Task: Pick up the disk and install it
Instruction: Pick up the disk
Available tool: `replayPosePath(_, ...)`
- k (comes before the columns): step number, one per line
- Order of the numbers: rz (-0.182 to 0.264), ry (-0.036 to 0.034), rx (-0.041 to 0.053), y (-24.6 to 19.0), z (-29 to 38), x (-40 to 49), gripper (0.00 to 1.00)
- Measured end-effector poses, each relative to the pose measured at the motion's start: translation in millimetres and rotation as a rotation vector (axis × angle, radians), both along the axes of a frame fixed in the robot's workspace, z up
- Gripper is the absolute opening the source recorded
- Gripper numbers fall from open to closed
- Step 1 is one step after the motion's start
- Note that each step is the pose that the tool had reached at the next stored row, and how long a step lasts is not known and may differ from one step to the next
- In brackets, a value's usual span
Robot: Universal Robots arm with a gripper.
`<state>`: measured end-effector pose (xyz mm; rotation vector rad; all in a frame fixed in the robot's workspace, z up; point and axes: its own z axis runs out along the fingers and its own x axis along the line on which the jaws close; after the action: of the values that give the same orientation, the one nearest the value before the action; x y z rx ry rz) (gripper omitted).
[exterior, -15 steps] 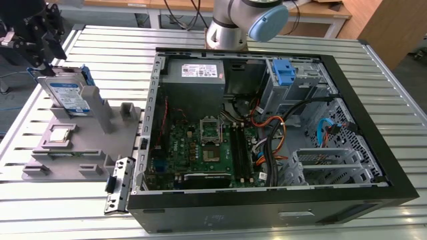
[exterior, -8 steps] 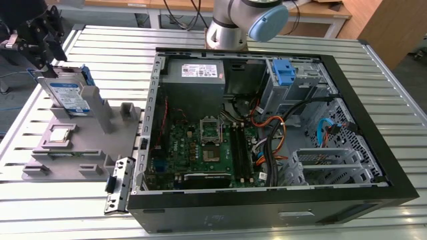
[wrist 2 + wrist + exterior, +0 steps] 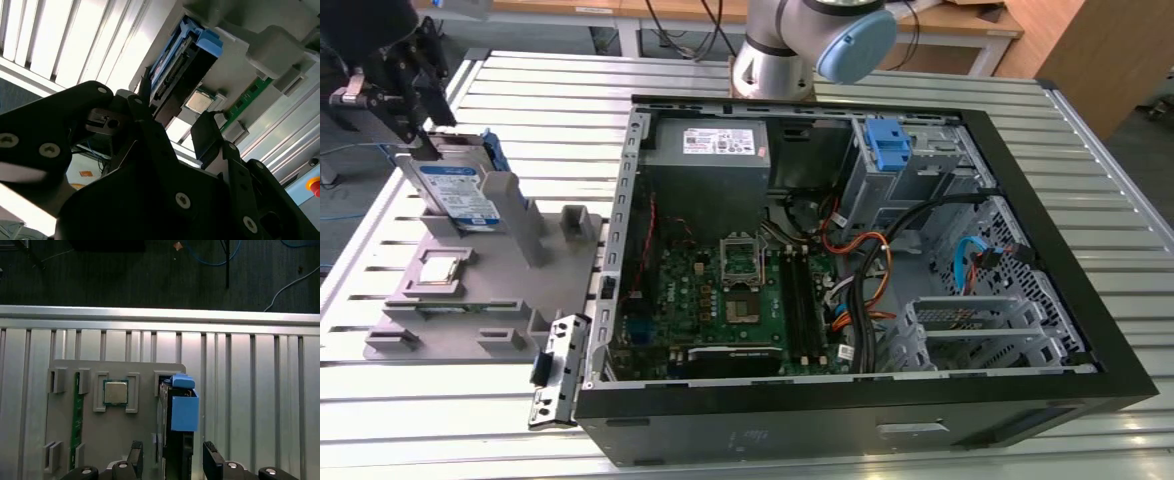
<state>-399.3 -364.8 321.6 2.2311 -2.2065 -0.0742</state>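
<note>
Exterior view looks down from above; both wrist views (far nearer) share the disk [image 3: 184, 410] [image 3: 175, 65].

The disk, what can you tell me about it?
The disk stands upright on edge in a slot of the grey holder, at the exterior view's left. It is flat and silver-grey, with a white-and-blue label and blue plastic rails. The gripper is above it, jaws open either side, not gripping.

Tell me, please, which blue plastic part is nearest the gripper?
The one on the disk, upright in the grey stand below the gripper; the other bracket sits in the computer case.
</note>
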Motion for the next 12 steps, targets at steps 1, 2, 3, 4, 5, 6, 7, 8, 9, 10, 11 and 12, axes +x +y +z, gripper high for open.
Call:
replayPosePath(1,0.004,-0.0010,0.0000,0.0,-0.5,-0.3,0.59)
replayPosePath(2,0.006,-0.0015,0.0000,0.0,-0.7,-0.9,0.59)
replayPosePath(3,0.007,-0.0019,0.0000,0.0,-1.0,-1.7,0.59)
replayPosePath(4,0.008,-0.0022,0.0000,0.0,-1.2,-2.4,0.59)
replayPosePath(5,0.008,-0.0025,0.0000,0.0,-1.4,-3.3,0.59)
replayPosePath(6,0.008,-0.0026,0.0000,0.0,-1.7,-4.1,0.59)
replayPosePath(7,0.008,-0.0029,0.0000,0.0,-2.2,-4.6,0.59)
replayPosePath(8,0.008,-0.0032,0.0001,0.0,-2.9,-4.7,0.59)
replayPosePath(9,0.007,-0.0031,0.0000,0.0,-3.4,-4.7,0.59)
replayPosePath(10,0.002,-0.0029,-0.0002,0.0,-3.7,-4.8,0.59)
replayPosePath(11,-0.003,-0.0028,-0.0002,0.0,-3.9,-4.9,0.59)
replayPosePath(12,-0.005,-0.0029,-0.0001,0.0,-4.0,-4.9,0.59)
